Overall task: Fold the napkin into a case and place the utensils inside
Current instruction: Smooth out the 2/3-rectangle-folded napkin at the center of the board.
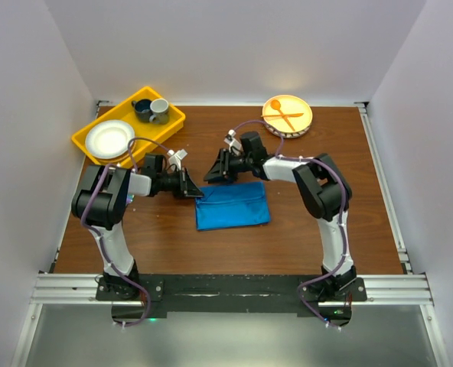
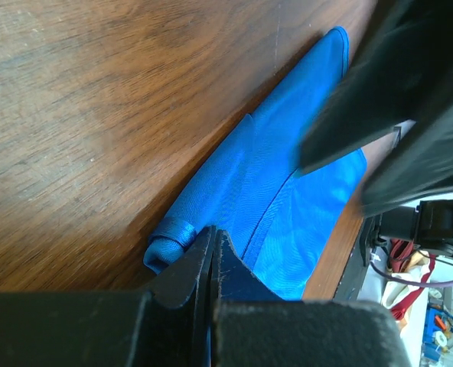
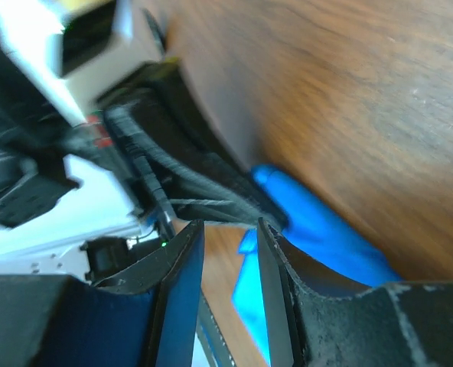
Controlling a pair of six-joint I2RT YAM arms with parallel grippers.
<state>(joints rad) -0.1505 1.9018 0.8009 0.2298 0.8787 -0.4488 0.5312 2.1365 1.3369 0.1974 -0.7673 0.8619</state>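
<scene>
The napkin (image 1: 233,205) lies folded into a blue rectangle in the middle of the table (image 1: 173,245), and both arms reach in at its far left corner. The left jaws are pressed together right at that rolled corner, though we cannot tell whether cloth is caught between them, while the right jaws stand a narrow gap apart just beside it, holding nothing. To fold well from here, we judge we should pinch the cloth firmly at each end, lift low, and carry both ends over together so the edges meet squarely.
</scene>
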